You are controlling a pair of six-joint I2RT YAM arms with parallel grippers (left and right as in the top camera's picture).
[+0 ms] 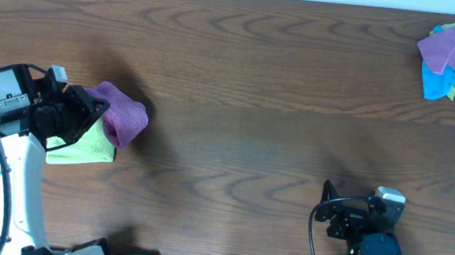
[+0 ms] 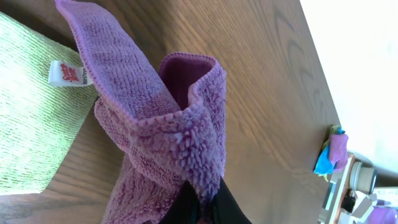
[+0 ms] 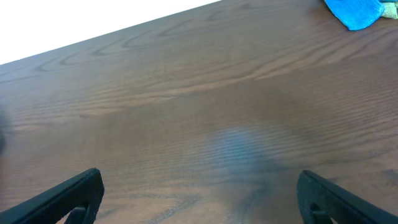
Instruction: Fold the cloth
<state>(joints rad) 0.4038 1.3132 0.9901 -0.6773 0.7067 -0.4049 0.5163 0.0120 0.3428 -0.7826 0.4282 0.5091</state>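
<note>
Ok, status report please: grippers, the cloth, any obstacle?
Left gripper shut on the purple cloth, bunched up. Right gripper open, empty. Green cloth lies right beside it.

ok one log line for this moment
left tool: shut on lilac cloth, bunched, by green cloth | right tool: open, empty | fold: not done

The cloth (image 2: 149, 118) is fuzzy, soft purple microfibre with a stitched edge and a white fabric tag (image 2: 64, 74). The green cloth (image 2: 28, 118) looks flatter, finely ribbed. The table (image 1: 256, 89) is smooth dark wood grain with a slight sheen.
</note>
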